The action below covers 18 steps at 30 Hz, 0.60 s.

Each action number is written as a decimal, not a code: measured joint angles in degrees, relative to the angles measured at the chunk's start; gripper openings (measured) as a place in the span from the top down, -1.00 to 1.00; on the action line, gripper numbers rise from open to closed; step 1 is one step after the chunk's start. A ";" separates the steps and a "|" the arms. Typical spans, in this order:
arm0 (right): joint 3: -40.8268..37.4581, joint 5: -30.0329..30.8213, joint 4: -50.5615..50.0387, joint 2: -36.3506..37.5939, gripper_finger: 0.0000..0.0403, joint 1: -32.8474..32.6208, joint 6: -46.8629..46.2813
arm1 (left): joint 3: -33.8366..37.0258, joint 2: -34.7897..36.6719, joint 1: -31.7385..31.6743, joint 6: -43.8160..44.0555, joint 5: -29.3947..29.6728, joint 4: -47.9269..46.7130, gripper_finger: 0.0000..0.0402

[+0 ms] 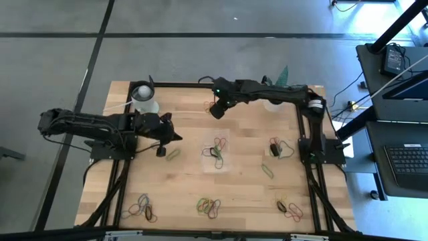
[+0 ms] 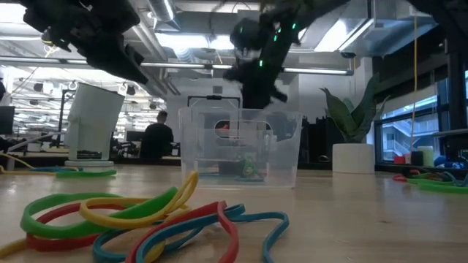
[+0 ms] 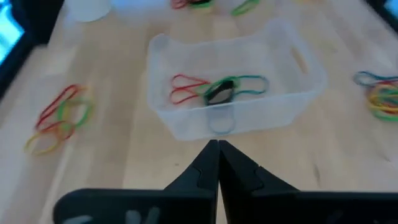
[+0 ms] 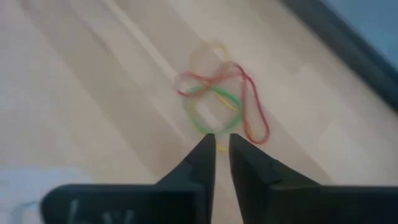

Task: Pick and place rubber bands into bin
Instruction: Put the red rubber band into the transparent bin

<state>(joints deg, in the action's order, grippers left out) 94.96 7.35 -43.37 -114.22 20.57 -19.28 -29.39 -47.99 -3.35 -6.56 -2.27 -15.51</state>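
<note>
The right gripper (image 4: pixel 222 149), fingers a narrow slit apart and empty, is hovering over a small tangle of rubber bands (image 4: pixel 219 93) near the table's far edge. Descending off-centre risks dragging several loops at once (they are interlinked). The left gripper (image 3: pixel 217 163), pinched closed and empty, is facing the bin (image 3: pixel 231 87), mid-table. Counting: one bin holding a few bands, roughly eight scattered clusters.
</note>
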 joint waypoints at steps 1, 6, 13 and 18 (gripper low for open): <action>-0.02 -0.13 -0.22 -0.91 0.66 0.51 -0.01 | 0.00 0.00 -0.27 -0.54 -1.03 -0.14 0.99; 0.00 -0.10 -0.55 -4.07 0.46 2.49 -2.80 | 0.00 0.17 -1.41 -1.69 -2.95 -3.61 0.99; 0.00 -0.08 -0.72 -7.74 0.35 4.52 -3.01 | 0.00 0.17 -2.81 -3.59 -3.00 -5.20 0.99; 0.00 -0.58 -1.00 -9.86 0.35 5.88 -5.65 | 0.00 0.17 -3.47 -4.28 -2.99 -5.46 0.99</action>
<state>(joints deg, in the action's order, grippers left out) 94.96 6.77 -44.36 -124.07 26.45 -24.93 -29.39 -47.81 -6.81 -10.83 -5.26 -20.97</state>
